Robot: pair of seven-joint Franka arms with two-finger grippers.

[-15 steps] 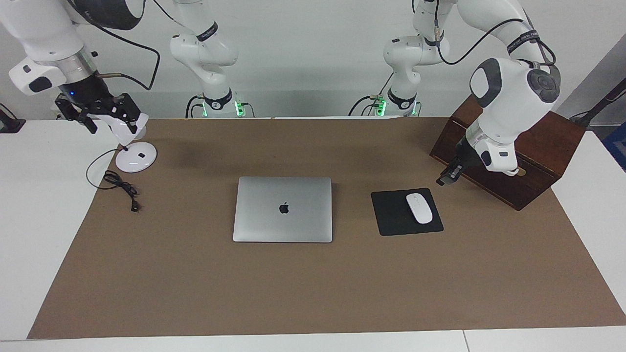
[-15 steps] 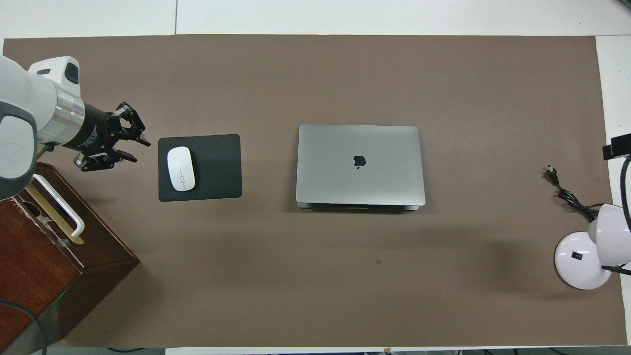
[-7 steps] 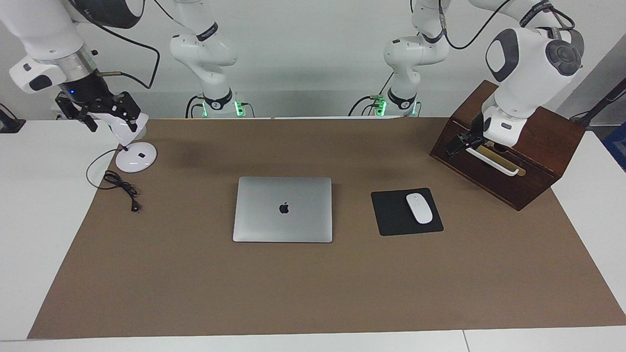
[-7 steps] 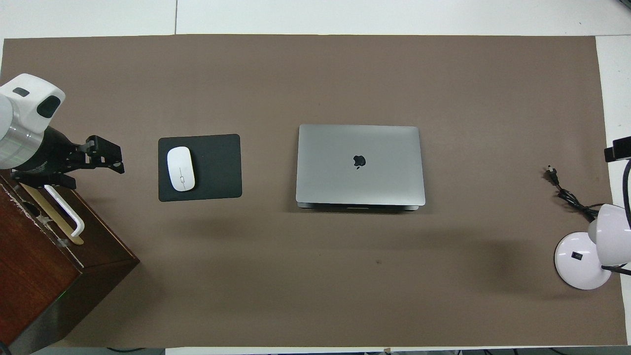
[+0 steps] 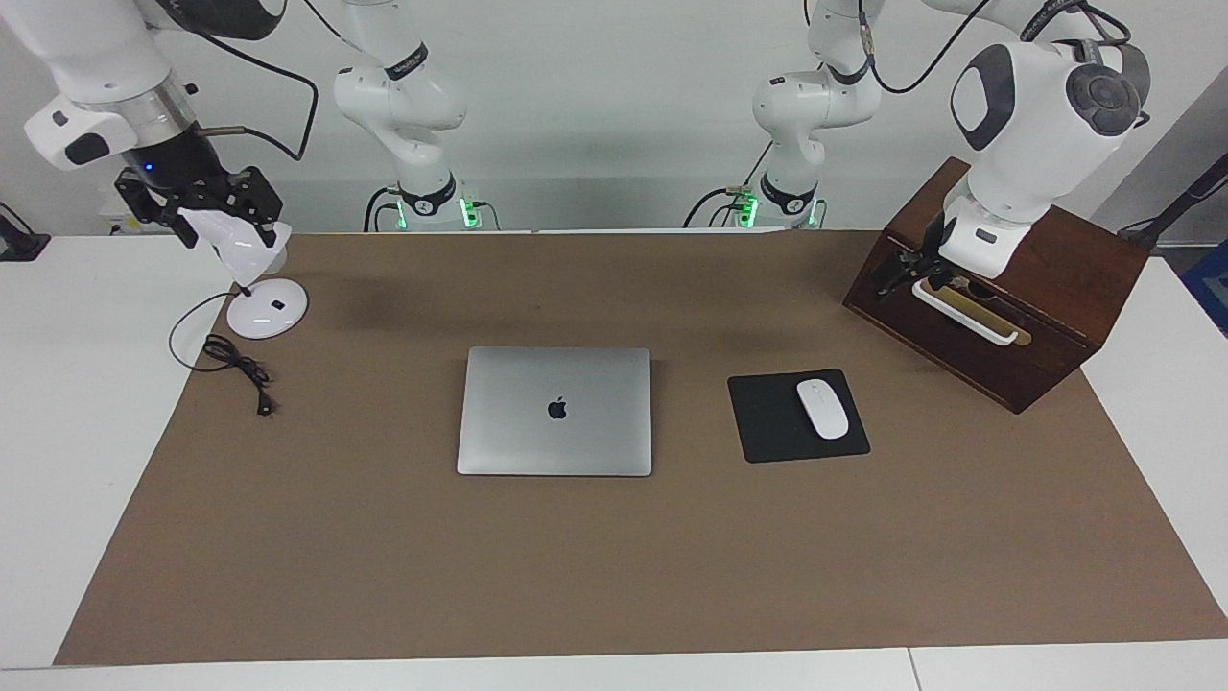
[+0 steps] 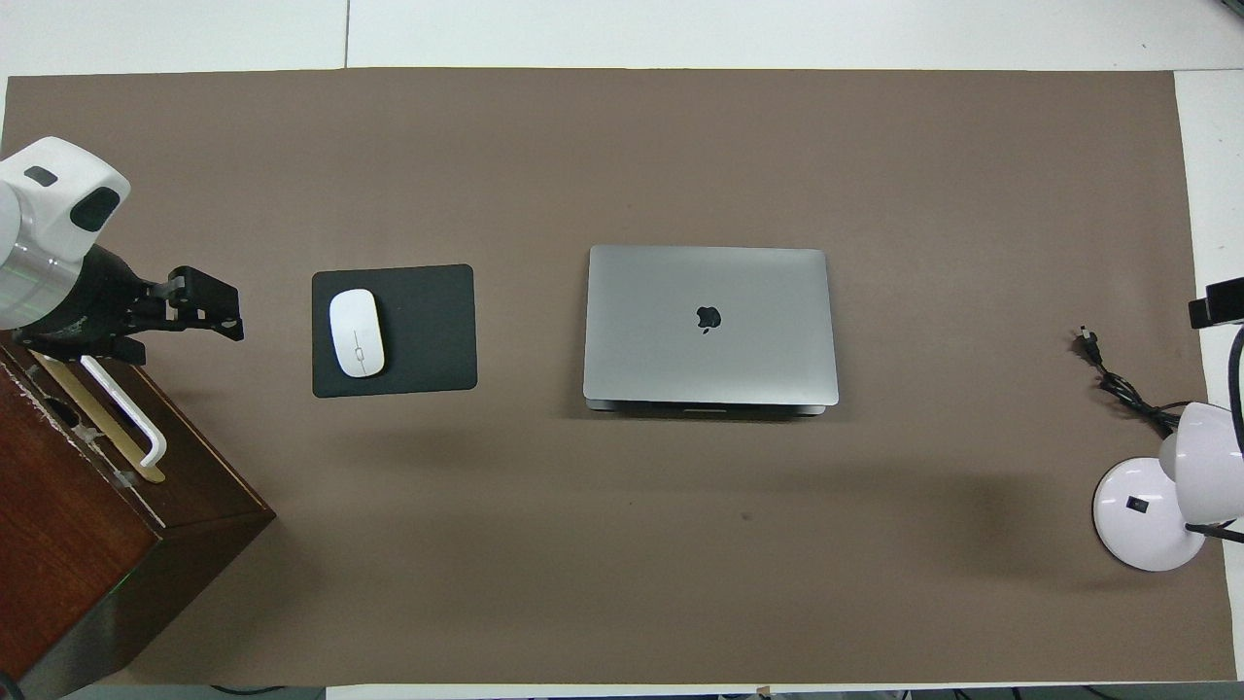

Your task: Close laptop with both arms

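The left gripper (image 5: 897, 274) hangs over the wooden box (image 5: 1055, 317); the right gripper (image 5: 197, 211) over the white desk lamp (image 5: 259, 309). Both grippers are wide open. The laptop (image 5: 554, 411) lies shut mid-mat, its dark apple logo (image 5: 556, 409) up.

Both grippers' fingers are wide open; beside the lamp (image 6: 1152, 510) is the right gripper (image 6: 1215, 301).
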